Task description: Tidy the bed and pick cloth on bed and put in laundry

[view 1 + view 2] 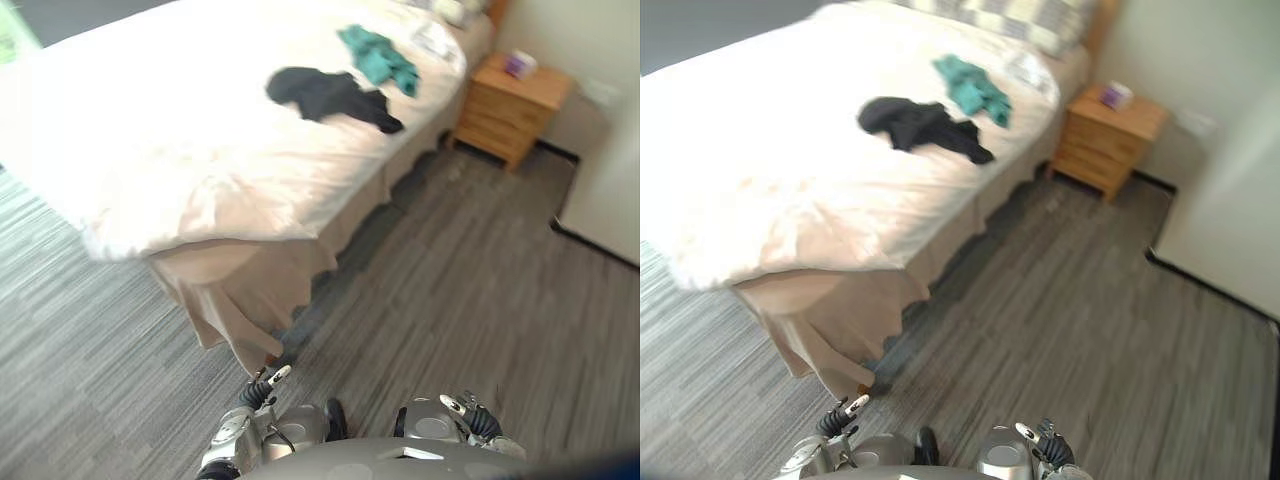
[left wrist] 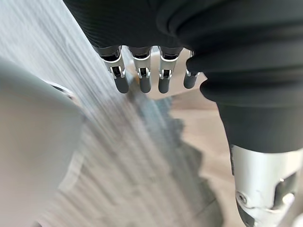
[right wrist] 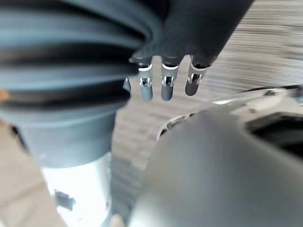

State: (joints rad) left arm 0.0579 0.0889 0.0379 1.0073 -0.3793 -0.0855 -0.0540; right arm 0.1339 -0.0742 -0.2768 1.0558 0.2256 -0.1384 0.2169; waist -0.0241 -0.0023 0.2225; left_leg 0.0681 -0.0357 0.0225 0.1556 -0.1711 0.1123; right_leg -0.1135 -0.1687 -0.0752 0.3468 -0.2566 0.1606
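Left hand [image 1: 256, 393] and right hand [image 1: 476, 419] are hanging empty, fingers loosely straight; the approach is likely beginning, needing steps toward the crumpled black cloth [image 1: 330, 95] lying far ahead

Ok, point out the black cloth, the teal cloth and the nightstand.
black cloth [image 1: 325, 95], left eye view, its middle
teal cloth [image 1: 378, 57], left eye view, its middle
nightstand [image 1: 495, 120], left eye view, drawer front
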